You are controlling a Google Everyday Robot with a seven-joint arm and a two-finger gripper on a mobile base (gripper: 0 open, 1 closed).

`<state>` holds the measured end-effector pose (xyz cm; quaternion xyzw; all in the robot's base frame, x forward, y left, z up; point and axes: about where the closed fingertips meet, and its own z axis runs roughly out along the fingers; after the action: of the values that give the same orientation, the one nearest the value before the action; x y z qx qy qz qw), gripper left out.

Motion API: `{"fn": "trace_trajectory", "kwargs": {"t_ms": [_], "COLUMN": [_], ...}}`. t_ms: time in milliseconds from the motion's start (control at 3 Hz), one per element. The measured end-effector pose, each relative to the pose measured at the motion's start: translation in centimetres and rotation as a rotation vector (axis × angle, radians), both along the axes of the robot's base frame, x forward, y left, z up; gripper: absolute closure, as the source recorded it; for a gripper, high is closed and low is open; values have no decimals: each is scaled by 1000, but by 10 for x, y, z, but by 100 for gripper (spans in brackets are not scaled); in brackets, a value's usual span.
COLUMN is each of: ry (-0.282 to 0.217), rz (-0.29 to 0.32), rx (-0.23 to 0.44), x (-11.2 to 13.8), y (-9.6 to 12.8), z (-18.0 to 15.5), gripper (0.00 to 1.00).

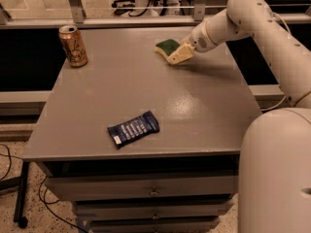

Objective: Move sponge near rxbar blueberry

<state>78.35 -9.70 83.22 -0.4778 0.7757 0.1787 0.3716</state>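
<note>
The sponge [166, 46], dark green on top with pale foam below, lies at the far right part of the grey table [146, 91]. The gripper [178, 54] on the white arm is right at the sponge's near right edge, touching or nearly touching it. The rxbar blueberry [133, 128], a dark navy wrapper with white print, lies flat near the table's front edge, left of centre, well apart from the sponge.
A gold-orange drink can [73, 45] stands upright at the table's far left corner. The robot's white body [274, 171] fills the lower right. Drawers [146, 191] sit under the tabletop. A rail [121, 21] runs behind the table.
</note>
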Motion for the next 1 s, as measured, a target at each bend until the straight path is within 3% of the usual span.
{"fn": "trace_trajectory", "kwargs": {"t_ms": [333, 667, 1000], "ry": [13, 48, 84], "rz": [1, 73, 203], "rx": [10, 43, 53], "x": [-3, -34, -91], "y": [-2, -1, 0], "z": [9, 28, 45], "gripper": [64, 87, 100]}}
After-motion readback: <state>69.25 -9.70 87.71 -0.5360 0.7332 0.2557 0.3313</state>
